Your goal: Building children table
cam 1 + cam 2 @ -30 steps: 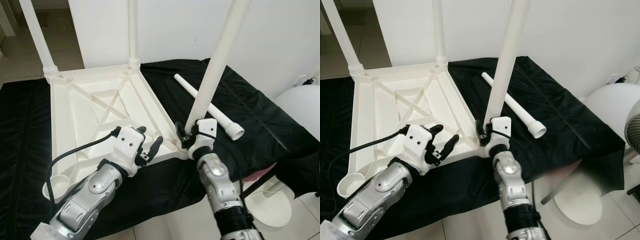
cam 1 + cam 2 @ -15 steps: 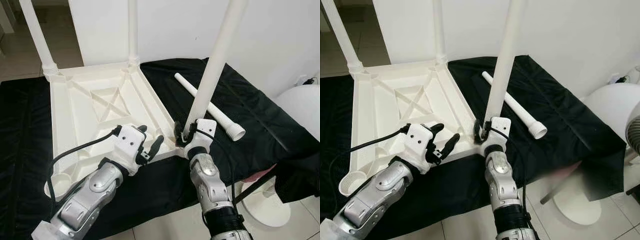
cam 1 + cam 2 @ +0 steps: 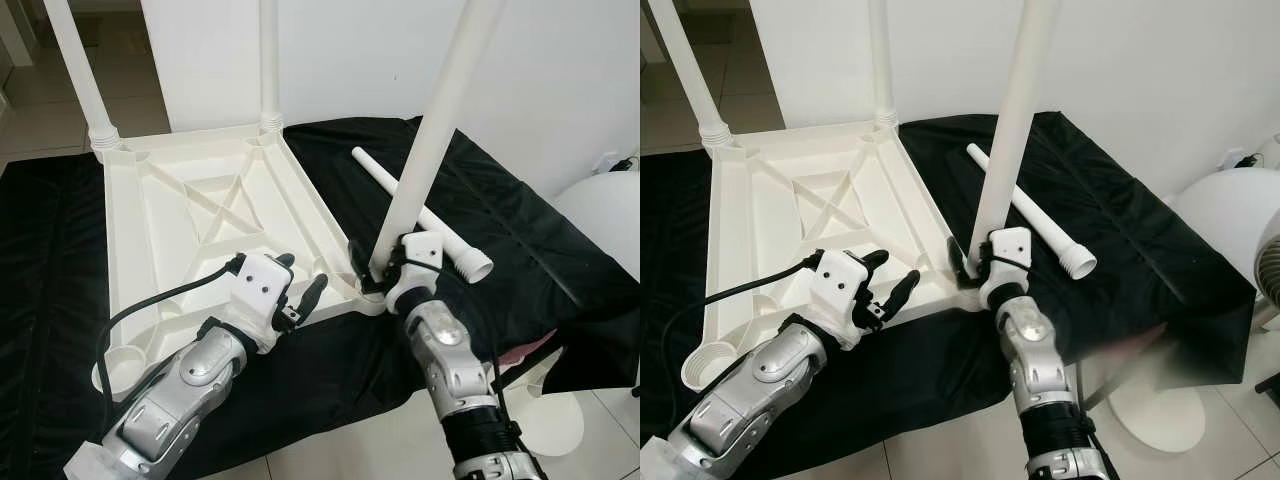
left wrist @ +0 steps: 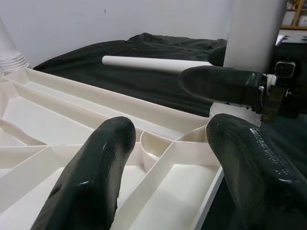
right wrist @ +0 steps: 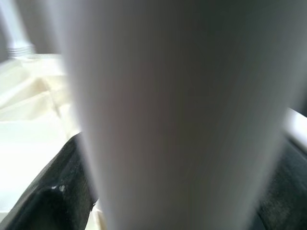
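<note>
The right gripper [image 3: 372, 276] pinches the upright leg [image 3: 430, 150] at the upturned tabletop's [image 3: 190, 240] corner, while the left gripper [image 3: 297, 281] hovers, fingers spread.

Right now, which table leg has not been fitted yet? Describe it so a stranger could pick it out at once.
Start at the upside-down white tabletop on the black cloth. To its right, beyond the leg that the right gripper clamps at the near corner, a white tube lies on the cloth. It alone lies flat and detached; the other three legs stand upright at the corners.

A home room: tiled floor [image 3: 330, 450], white wall [image 3: 560, 60], doorway [image 3: 25, 50] to another room
</note>
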Available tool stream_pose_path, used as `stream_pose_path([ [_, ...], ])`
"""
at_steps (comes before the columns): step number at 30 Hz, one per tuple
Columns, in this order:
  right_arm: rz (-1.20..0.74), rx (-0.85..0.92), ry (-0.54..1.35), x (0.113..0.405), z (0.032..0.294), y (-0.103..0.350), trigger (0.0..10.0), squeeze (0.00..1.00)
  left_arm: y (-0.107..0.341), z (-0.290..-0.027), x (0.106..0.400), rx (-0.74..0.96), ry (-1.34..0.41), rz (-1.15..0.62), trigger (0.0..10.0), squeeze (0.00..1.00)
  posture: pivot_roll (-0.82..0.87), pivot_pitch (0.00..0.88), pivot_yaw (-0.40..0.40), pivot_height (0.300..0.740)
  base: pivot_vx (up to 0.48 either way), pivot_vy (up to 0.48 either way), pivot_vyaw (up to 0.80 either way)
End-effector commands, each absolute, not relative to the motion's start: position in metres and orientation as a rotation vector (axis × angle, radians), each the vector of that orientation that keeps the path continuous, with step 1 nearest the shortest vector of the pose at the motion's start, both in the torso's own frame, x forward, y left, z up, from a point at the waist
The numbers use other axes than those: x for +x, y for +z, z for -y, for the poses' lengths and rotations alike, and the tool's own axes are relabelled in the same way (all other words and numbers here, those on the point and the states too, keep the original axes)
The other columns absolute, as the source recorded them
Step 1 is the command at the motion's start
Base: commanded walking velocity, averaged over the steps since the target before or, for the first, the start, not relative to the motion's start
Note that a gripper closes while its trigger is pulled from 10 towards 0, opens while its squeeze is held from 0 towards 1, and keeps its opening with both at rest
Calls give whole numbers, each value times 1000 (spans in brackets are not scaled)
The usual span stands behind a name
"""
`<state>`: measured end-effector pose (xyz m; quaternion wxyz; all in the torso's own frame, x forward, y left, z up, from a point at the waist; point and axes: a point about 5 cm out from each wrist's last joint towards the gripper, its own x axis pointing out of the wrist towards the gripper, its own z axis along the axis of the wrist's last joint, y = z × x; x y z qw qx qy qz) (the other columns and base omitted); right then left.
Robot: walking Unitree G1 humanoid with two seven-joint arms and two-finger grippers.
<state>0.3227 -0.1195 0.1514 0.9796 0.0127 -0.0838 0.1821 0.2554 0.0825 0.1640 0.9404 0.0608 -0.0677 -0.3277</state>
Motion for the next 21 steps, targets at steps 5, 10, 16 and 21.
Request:
stream_pose_path([
  [5, 180, -35, 513, 326, 124, 152, 10000, 0, 162, -72, 248, 186, -894, 130, 10000, 0, 28, 25, -46, 740, 0, 0, 0],
  [10, 113, -64, 660, 329, 136, 144, 10000, 0, 161, -72, 246, 192, -901, 124, 10000, 0, 35, 25, -49, 740, 0, 0, 0],
  [16, 79, -80, 714, 331, 143, 139, 6039, 0, 161, -73, 246, 194, -905, 119, 10000, 0, 38, 24, -47, 740, 0, 0, 0],
  [21, 61, -116, 737, 334, 146, 137, 1961, 0, 161, -72, 247, 199, -910, 120, 10000, 0, 35, 23, -42, 740, 0, 0, 0],
])
